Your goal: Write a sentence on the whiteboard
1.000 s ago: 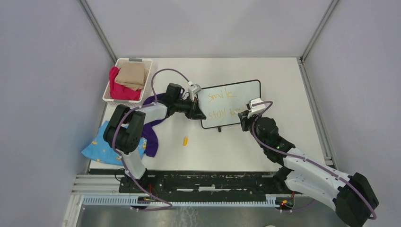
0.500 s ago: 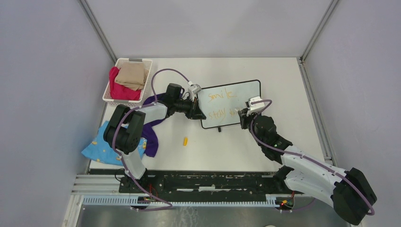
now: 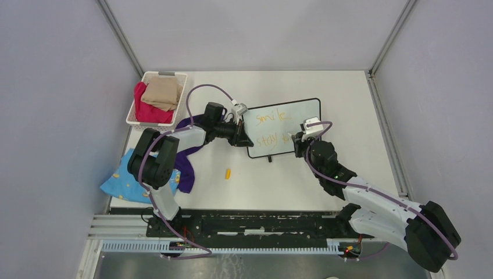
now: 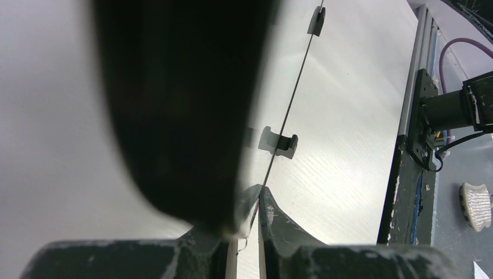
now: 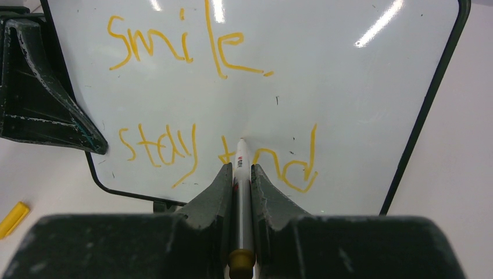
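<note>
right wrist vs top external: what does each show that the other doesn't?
Right wrist only: the marker clamped in the right gripper, its tip on the board in the second line of the sentence.
Top external only: the basket, a blue cloth, a purple cloth.
Both: board, orange sentence, left gripper on the board's left edge, yellow cap.

We see a white table [image 3: 349, 87] boxed in by plain pale-grey walls [image 3: 256, 29] at 9, 12 and 3 o'clock. Two metal struts [image 3: 119, 35] rise from its corners at 11 and 1 o'clock. At 6 o'clock a black rail [image 3: 261, 224] edges it, with a grey surface [image 3: 261, 267] beyond. The light is soft and even.
</note>
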Motion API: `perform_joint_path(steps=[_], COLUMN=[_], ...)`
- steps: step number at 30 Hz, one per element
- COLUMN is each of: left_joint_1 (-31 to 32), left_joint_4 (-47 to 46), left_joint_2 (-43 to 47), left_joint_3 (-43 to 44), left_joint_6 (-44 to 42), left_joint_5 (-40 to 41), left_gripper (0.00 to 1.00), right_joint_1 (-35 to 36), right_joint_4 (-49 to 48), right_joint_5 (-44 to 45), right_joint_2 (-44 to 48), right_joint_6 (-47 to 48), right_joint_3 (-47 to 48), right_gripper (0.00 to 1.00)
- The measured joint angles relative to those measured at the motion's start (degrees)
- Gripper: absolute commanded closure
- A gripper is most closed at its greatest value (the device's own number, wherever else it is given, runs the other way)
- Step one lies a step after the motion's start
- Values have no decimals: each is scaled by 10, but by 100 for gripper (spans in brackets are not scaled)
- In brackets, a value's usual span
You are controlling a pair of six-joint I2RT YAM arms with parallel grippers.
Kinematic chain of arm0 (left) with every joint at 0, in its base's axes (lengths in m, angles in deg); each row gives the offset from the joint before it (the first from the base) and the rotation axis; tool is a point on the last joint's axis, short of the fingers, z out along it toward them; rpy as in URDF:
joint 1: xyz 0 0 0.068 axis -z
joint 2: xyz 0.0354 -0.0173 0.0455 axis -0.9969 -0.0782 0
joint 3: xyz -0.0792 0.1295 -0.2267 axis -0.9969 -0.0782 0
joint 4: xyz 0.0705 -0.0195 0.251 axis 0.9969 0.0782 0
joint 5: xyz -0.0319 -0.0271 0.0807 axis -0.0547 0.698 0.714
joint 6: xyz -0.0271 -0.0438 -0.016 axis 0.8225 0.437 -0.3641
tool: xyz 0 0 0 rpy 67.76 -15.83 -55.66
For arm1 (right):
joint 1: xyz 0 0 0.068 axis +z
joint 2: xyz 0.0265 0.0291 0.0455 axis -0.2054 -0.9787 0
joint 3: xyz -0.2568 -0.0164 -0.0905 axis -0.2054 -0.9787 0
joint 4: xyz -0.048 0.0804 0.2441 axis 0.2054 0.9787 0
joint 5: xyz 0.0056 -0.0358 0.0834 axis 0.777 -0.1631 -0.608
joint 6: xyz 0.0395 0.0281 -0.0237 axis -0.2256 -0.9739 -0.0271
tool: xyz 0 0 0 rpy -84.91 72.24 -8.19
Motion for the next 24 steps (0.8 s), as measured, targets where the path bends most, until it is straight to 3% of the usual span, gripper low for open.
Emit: perform_joint_path(steps=[24], left_joint_1=[1], left_joint_4=[1], left_joint_2=[-1], left_joint_3=[2], left_joint_6=[0], left_joint_5=[0], left_gripper=[98], right_joint_1=[0], right_joint_4=[-3], right_joint_5=[11], right_joint_2=[-4], right_joint_6=[0], right_joint_3=[-3], right_gripper=[100])
